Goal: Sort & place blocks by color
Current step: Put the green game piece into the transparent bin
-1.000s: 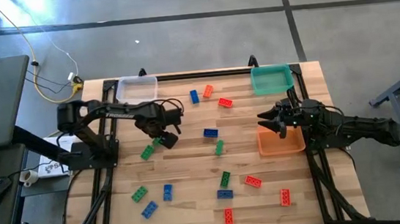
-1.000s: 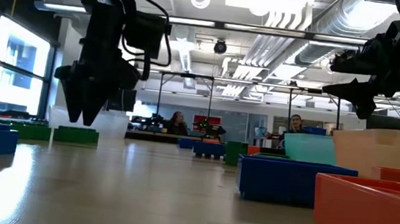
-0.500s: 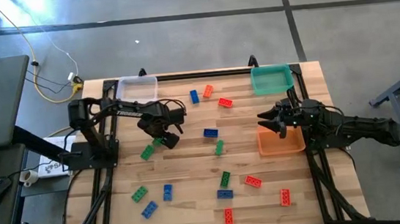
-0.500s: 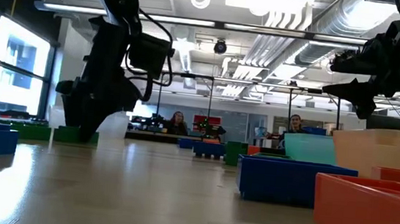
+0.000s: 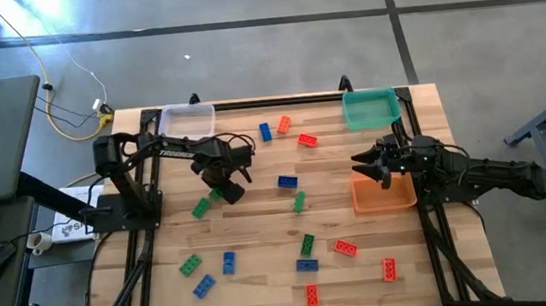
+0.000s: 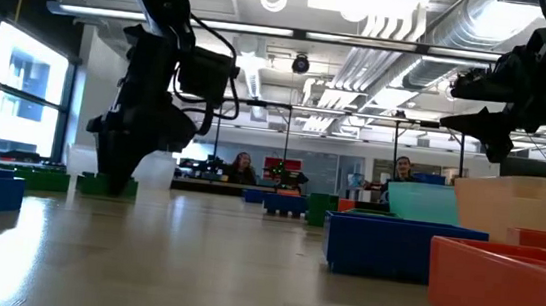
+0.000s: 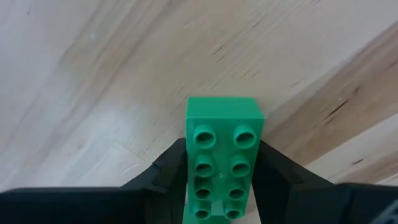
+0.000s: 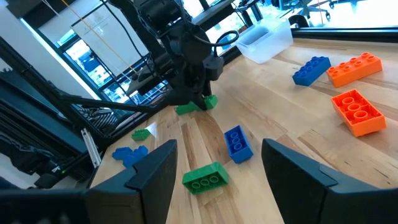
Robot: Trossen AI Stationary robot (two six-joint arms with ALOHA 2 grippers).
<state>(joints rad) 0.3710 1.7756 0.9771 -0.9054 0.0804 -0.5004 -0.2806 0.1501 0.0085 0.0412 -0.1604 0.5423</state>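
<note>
A green block [image 7: 224, 155] with eight studs lies on the wooden table left of centre. My left gripper [image 5: 221, 186] is shut on it, pointing down; in the low view the gripper [image 6: 116, 170] reaches the tabletop. A second green block [image 5: 201, 208] lies just beside it, toward the near left. My right gripper [image 5: 363, 164] hangs open and level over the far left corner of the orange tray [image 5: 385, 194], holding nothing. Red, green and blue blocks lie scattered over the table. My left gripper pinches the green block by its two long sides [image 7: 189, 168] between the two fingers [image 7: 168, 171], at the end of the block nearer the wrist. The fingers come from above, pointing down, and lie across the block. The block is studs up, flat on the table.
A clear tray [image 5: 188, 121] stands at the far left and a teal tray [image 5: 369, 109] at the far right. A blue block [image 5: 287, 182] and a green one [image 5: 299, 202] lie at the centre; several more blocks lie along the near edge.
My left gripper has come down to the tabletop, rolled a little about its own axis, and shut on the green block, which stays flat on the table.
</note>
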